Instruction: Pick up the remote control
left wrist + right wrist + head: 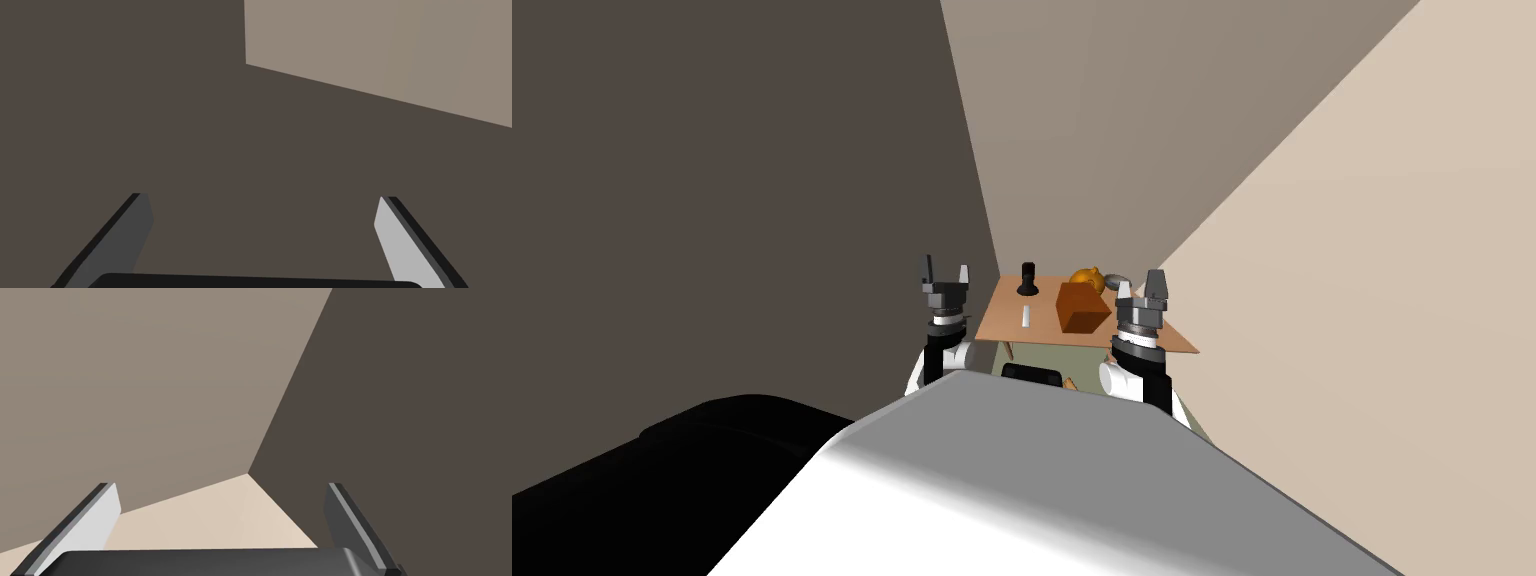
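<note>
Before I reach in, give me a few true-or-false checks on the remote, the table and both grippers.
1. The remote lies on the table. True.
2. The left gripper holds the remote. False: it is open and empty, left of the table in the head view.
3. The right gripper is open. True.
4. The box sits on the remote. False: it stands beside it, apart.
5. A black object stands beyond the remote. True.
</note>
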You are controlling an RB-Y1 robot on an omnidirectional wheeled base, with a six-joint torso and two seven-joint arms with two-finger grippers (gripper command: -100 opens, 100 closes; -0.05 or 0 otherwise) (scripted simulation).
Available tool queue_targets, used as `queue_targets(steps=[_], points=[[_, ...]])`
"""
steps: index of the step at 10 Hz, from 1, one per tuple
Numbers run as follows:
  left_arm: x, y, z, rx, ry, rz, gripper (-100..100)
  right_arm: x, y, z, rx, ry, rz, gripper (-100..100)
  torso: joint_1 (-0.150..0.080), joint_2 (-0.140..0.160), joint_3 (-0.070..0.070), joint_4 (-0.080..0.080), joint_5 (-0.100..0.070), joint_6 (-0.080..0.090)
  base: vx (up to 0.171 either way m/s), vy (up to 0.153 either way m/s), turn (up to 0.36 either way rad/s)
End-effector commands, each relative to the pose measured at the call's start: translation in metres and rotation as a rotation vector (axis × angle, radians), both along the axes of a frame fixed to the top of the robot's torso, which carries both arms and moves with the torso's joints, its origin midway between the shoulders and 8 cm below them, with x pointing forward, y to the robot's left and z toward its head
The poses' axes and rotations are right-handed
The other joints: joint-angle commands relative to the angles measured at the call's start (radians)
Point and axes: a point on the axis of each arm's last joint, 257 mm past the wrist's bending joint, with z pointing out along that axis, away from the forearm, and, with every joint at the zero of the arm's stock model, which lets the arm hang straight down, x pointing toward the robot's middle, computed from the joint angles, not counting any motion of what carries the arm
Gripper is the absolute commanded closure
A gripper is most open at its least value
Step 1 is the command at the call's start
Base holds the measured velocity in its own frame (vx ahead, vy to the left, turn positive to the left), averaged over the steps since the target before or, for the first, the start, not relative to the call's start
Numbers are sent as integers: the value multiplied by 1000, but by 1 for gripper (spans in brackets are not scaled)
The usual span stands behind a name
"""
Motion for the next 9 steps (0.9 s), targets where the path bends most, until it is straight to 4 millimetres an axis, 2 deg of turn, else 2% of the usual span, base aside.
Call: queue_targets(steps=[1, 5, 9], points=[[0, -5, -2, 19, 3, -24, -100, 0, 0, 0, 0, 0, 0, 0, 0, 0, 0, 0, 0, 0, -18, -11, -8], [-1, -25, -15, 69, 30, -138, -100, 0, 0, 0, 0, 0, 0, 0, -2, 3, 2, 1, -1, 0, -45, -33, -32], [1, -50, -50, 89, 109, -305, -100, 0, 0, 0, 0, 0, 0, 0, -1, 2, 1, 1, 0, 0, -43, -31, -71]])
